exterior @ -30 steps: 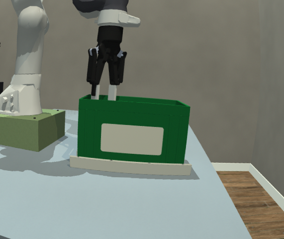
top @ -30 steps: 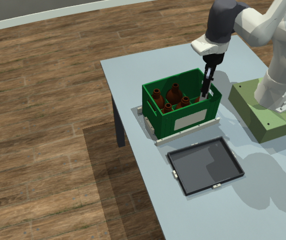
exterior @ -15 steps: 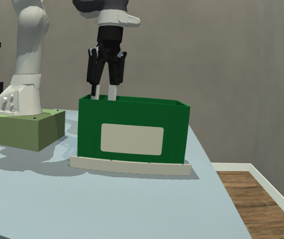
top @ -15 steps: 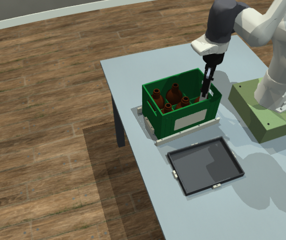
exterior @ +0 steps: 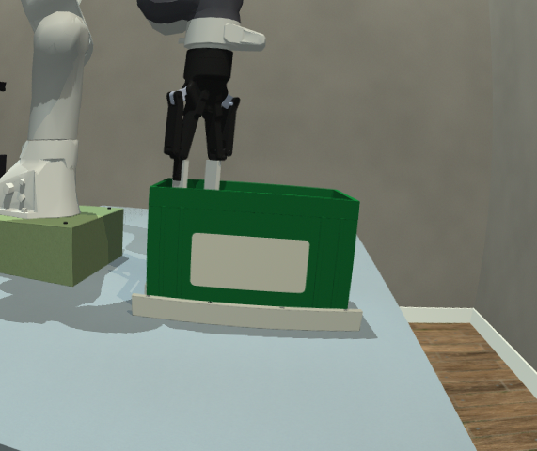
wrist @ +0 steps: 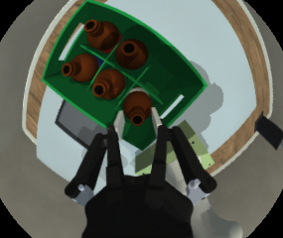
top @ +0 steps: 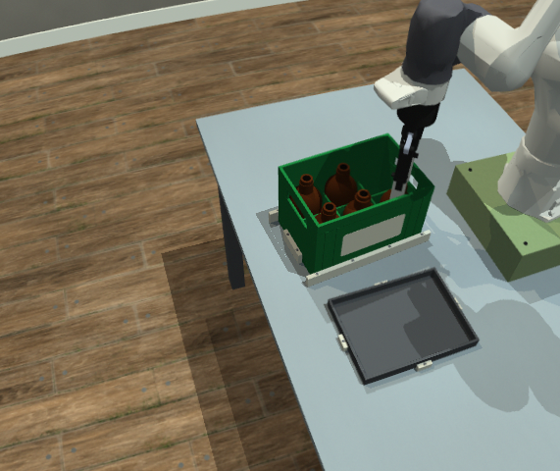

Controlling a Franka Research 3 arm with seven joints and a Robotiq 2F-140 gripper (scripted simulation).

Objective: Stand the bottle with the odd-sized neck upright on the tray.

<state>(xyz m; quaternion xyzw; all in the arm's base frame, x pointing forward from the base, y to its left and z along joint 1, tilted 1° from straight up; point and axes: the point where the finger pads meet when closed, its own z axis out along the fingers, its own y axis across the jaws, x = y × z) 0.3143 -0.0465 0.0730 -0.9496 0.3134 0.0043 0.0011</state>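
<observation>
Two pale fingertips point(exterior: 213, 175) of the black two-fingered gripper point(top: 397, 189) point(exterior: 197, 186) point(wrist: 137, 120) stand parted, released, around one brown glass-like bottle point(wrist: 137, 106) in the green crate point(top: 371, 223) point(exterior: 254, 218) point(wrist: 87, 106) below.

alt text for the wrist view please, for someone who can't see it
The open hand has its fingers either side of one brown bottle in a green crate; four more brown bottles stand in the other compartments.

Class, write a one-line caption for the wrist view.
The hand's open fingers straddle one brown bottle's neck inside the green crate.
</observation>
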